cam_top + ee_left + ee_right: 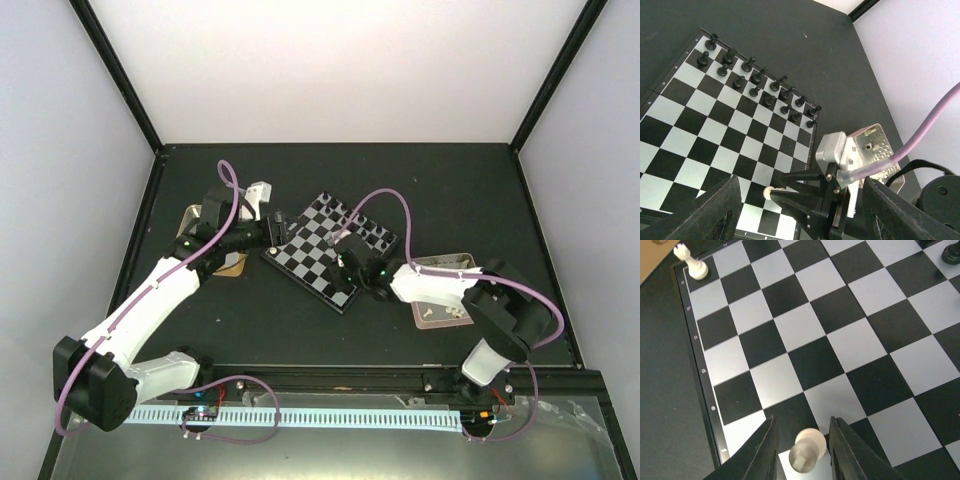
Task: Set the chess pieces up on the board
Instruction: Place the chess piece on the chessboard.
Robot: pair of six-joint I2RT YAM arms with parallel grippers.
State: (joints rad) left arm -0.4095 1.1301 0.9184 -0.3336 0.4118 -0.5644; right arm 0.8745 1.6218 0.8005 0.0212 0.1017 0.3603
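Observation:
The board (315, 262) lies turned like a diamond at the table's middle. Black chess pieces (757, 77) fill two rows along its far edge. A cream-white rook (694, 264) stands on a corner square. My right gripper (802, 422) is low over the near edge of the board (810, 325), open. A cream pawn (807, 450) stands between its fingers with a gap on each side. My left gripper (277, 228) hovers at the board's left corner, open and holding nothing. In the left wrist view, the right gripper (772, 192) and the pawn (768, 192) show between its fingers.
A pink tray (470, 262) with several loose cream pieces (445, 312) sits right of the board, under the right arm. A tin with a tan rim (232, 266) lies left of the board, beneath the left arm. Purple cables loop over both arms.

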